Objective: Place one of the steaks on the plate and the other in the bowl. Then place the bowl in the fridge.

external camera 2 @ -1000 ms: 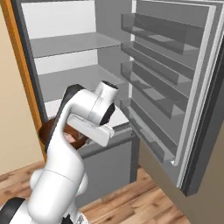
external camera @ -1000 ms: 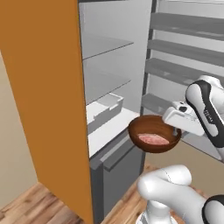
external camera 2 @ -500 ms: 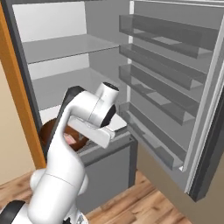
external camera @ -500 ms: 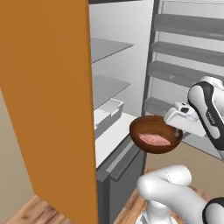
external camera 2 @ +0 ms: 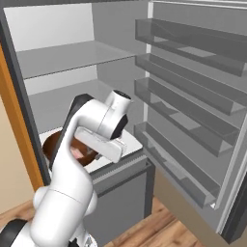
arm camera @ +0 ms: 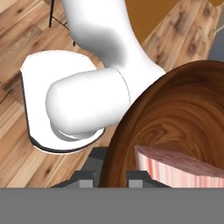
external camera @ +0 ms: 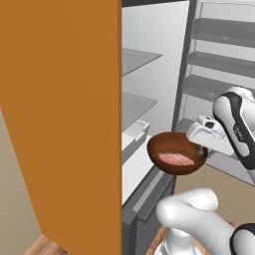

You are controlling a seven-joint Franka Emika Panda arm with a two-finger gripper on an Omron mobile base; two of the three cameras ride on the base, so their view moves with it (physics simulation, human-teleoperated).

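My gripper is shut on the right rim of the dark brown wooden bowl and holds it level in the air in front of the open fridge. A pale pink steak lies flat in the bowl. In the hand view the bowl curves up on the right with the steak inside, and its rim runs down between my fingertips. From the right base view my arm covers most of the bowl. The plate is out of view.
The fridge's pale grey shelves lie ahead, with a closed grey drawer below them. Its open door with several racks stands to the right. An orange cabinet panel bounds the left. The floor is wood.
Both base views have shifted, so the camera has moved; the orange panel now covers more of the left view. The bowl stays in my grip, held the same way.
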